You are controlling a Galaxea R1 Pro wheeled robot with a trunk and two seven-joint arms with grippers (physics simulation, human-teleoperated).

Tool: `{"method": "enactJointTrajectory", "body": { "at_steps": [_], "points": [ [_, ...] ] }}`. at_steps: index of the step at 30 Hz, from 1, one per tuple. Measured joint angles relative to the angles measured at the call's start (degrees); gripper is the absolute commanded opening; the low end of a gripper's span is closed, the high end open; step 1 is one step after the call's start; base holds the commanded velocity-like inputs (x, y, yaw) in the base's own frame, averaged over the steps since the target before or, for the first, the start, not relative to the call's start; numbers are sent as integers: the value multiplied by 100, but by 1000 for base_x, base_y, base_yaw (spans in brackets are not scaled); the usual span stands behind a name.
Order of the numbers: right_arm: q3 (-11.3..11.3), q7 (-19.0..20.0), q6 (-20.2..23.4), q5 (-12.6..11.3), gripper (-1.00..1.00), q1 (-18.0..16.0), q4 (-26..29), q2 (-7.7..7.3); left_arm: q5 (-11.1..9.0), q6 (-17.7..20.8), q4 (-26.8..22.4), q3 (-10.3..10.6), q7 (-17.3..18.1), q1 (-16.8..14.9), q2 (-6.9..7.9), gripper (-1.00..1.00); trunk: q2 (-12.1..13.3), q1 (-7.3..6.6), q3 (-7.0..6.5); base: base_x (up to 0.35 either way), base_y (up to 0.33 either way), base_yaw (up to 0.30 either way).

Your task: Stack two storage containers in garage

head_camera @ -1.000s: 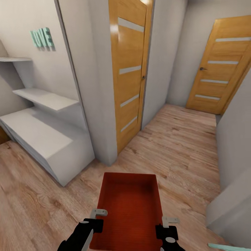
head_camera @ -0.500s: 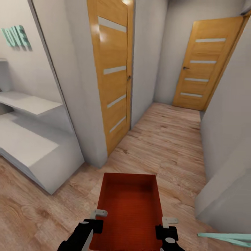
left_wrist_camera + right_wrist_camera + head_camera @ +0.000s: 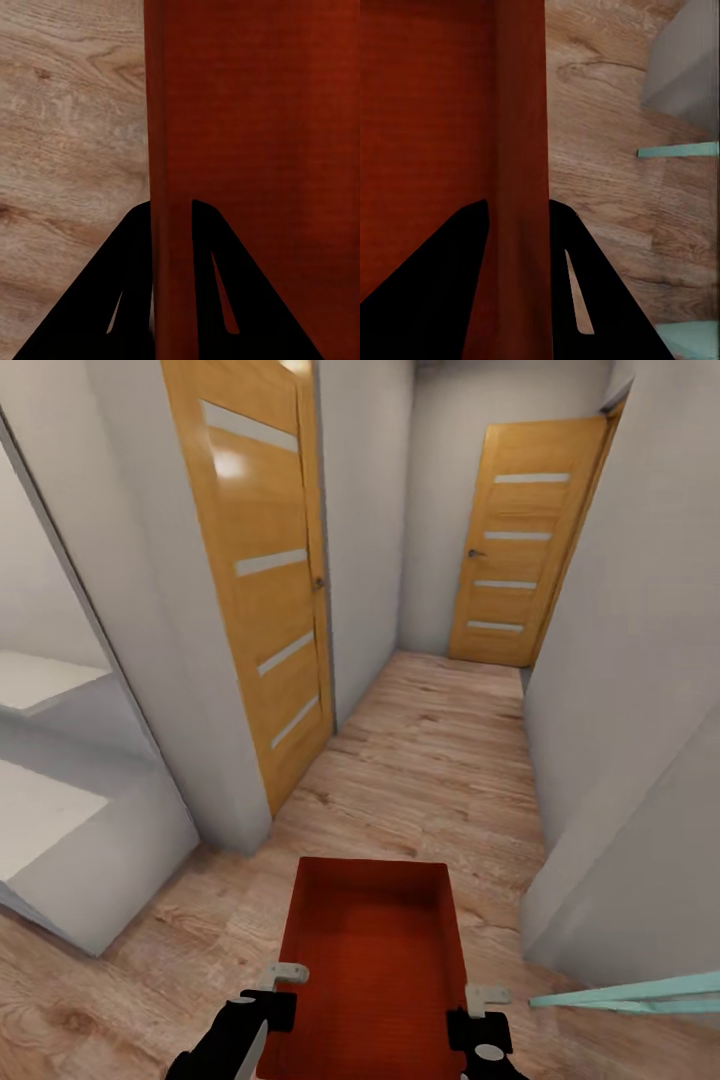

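- The left gripper (image 3: 285,982) is clamping the left wall of an orange-red storage container (image 3: 372,960); in the left wrist view its two dark fingers (image 3: 131,277) are sitting on either side of that wall, one outside and one inside the bin.
- The right gripper (image 3: 480,1005) is gripping the opposite wall in the same way, with the wall (image 3: 519,172) running up between its fingers (image 3: 450,277).
- The container is hanging between the two grippers, open side up and empty, its far end reaching forward beyond both of them, above a light wood-plank floor (image 3: 440,760).
- Ahead of the grippers a narrow corridor is running between pale grey walls (image 3: 620,660).
- A wooden door with pale slits (image 3: 265,590) is standing ahead and to the left of the left gripper; a second such door (image 3: 520,540) is closing off the far end.
- White shelving (image 3: 60,820) is lying well off to the left of the left gripper.
- A thin teal strip (image 3: 640,992) is poking in just right of the right gripper.
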State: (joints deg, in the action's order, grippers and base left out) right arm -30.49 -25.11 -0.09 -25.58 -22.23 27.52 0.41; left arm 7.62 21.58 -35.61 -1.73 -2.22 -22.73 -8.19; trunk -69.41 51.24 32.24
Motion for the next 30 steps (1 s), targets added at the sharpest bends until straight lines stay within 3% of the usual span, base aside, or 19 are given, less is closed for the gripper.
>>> {"method": "enactJointTrajectory", "body": {
  "at_steps": [6,30],
  "points": [
    [-4,-10,-2,-8,-100,18,-16,5,-2,2,35,5,0,1,2,-100,0,-1,0,298,0,-134],
    [-5,-5,-8,8,-100,-38,19,1,-6,2,-75,0,-1,1,2,-100,0,-2,0,322,0,-2]
  ]
}}
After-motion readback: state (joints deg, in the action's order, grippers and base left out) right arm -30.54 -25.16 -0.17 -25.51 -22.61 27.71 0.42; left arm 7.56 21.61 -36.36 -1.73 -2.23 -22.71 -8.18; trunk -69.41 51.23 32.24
